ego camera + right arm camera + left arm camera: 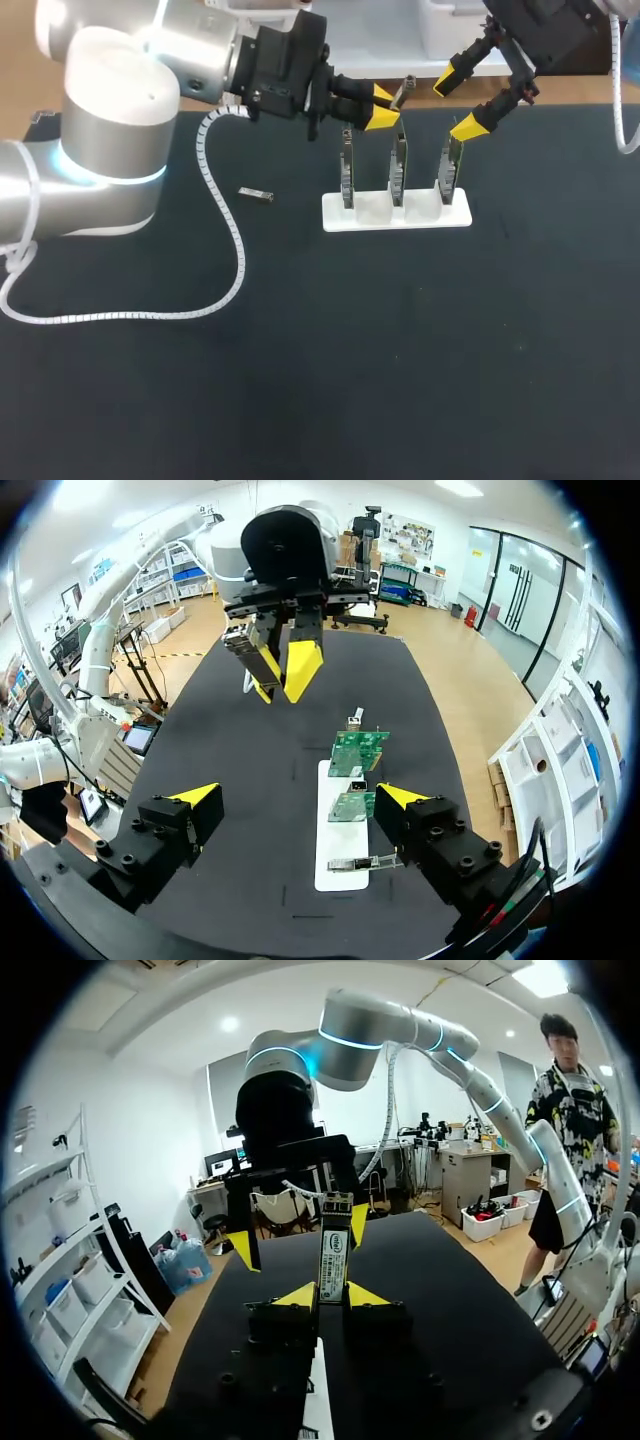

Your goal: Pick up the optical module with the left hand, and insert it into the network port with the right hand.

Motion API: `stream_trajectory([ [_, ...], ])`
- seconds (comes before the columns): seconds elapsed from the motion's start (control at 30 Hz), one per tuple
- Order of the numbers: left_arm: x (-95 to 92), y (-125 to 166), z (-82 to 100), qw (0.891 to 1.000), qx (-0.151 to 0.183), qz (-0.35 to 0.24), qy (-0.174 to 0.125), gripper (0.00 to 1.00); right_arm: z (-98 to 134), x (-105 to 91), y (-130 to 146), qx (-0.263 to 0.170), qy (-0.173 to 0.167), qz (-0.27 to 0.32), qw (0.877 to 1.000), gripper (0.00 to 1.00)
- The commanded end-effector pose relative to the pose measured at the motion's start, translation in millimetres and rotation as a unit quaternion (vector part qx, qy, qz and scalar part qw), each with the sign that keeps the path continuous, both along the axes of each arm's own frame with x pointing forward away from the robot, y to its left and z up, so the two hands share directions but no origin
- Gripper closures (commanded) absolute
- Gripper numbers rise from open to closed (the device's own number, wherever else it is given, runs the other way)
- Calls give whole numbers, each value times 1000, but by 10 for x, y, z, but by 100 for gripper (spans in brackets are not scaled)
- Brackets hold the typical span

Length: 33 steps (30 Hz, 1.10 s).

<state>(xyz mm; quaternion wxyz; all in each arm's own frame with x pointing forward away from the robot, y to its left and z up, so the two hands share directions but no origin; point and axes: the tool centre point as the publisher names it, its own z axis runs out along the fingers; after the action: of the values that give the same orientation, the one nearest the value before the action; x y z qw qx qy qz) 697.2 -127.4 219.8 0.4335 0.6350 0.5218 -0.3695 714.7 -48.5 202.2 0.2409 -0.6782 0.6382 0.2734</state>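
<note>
My left gripper (385, 108) hovers above the boards, shut on a slim metal optical module (403, 92) that sticks out past its yellow tips. In the left wrist view the module (333, 1250) stands upright between the left gripper's (333, 1295) fingers. My right gripper (457, 103) hangs open just right of it, over the right-hand board, holding nothing. From the right wrist, my right gripper (298, 795) is wide open, and the left gripper (285, 670) with the module (237, 645) is ahead of it. Three green network boards (399, 165) stand in a white holder (396, 212).
A second small metal module (256, 194) lies on the black table left of the holder. The left arm's white coiled cable (225, 230) loops across the table at the left. In the right wrist view the holder (338, 845) lies under the open fingers.
</note>
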Motion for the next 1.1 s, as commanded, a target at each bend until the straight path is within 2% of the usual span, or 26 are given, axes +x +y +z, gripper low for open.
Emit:
stream_trajectory([
  [0.03, 24, -9, -2, 1000, 2, -2, 1, 100, -4, -7, -5, 1, -1, 0, 1000, 0],
  [0.8, 24, -9, -2, 1000, 2, -2, 1, 100, -4, -7, -5, 1, -1, 0, 1000, 0],
  [1.07, -94, -106, 100, 1000, 1, 30, 9, 100, -4, -7, -5, 1, -1, 0, 1000, 0],
  [1.1, -109, -123, 102, 999, -8, 29, 10, 100, -4, -7, -5, 1, -1, 0, 1000, 0],
])
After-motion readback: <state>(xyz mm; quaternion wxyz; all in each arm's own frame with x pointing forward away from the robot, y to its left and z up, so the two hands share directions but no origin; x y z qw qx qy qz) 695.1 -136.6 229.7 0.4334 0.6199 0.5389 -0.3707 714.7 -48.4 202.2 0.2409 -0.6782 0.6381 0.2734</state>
